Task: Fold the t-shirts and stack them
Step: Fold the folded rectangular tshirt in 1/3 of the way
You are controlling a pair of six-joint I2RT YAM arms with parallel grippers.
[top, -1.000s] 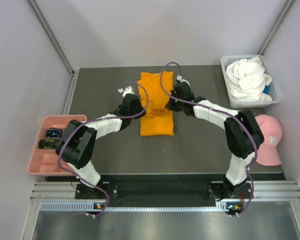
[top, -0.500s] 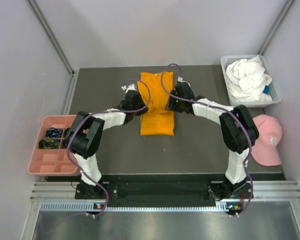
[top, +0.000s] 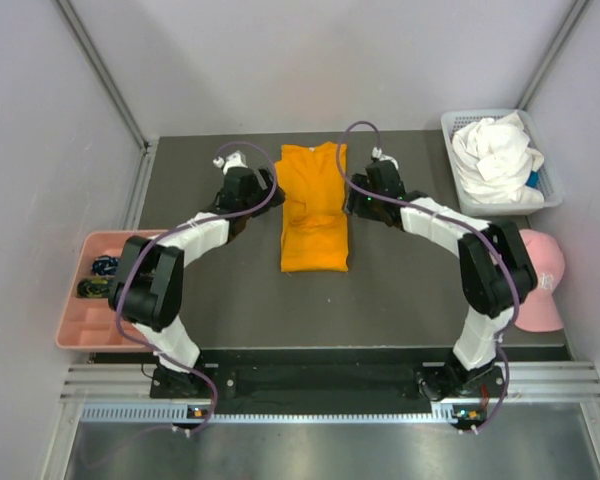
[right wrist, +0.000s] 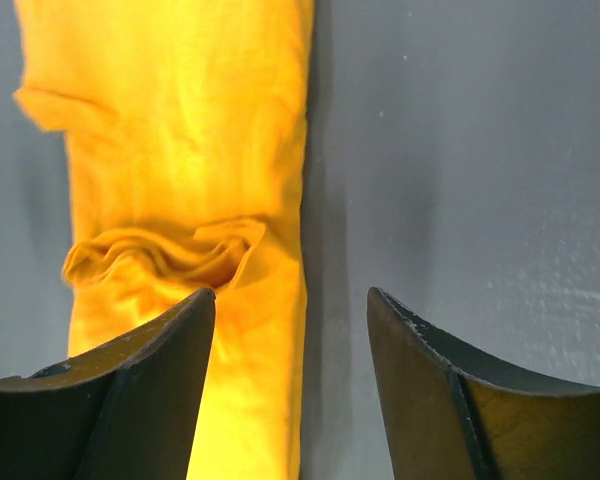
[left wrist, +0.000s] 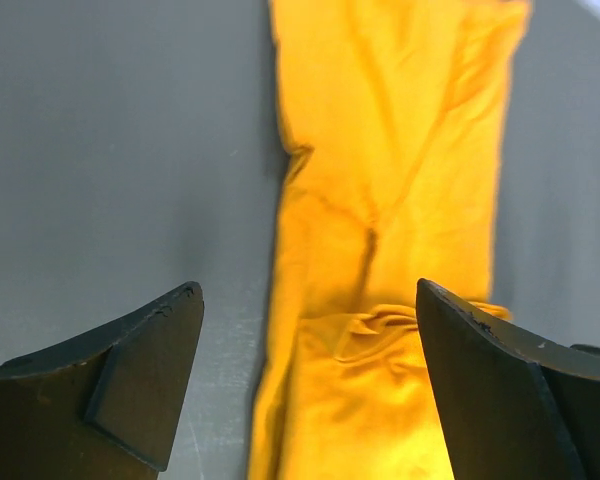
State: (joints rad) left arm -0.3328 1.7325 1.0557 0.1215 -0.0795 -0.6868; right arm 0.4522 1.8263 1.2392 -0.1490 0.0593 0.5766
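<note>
The orange t-shirt lies folded into a long narrow strip in the middle of the table, with a small rumpled ridge across it. My left gripper hovers open over the strip's left edge, holding nothing. Over the right edge my right gripper is open too, with only cloth edge and bare table between its fingers. A white t-shirt sits crumpled in the basket at the back right.
A pink baseball cap lies at the right edge beside the right arm. At the left edge stands a pink compartment tray with small dark items. Grey walls enclose the table on three sides.
Both grippers opened and let go of the orange shirt, then drew outward off it, left to the left and right to the right. The shirt's far end now lies flat.
</note>
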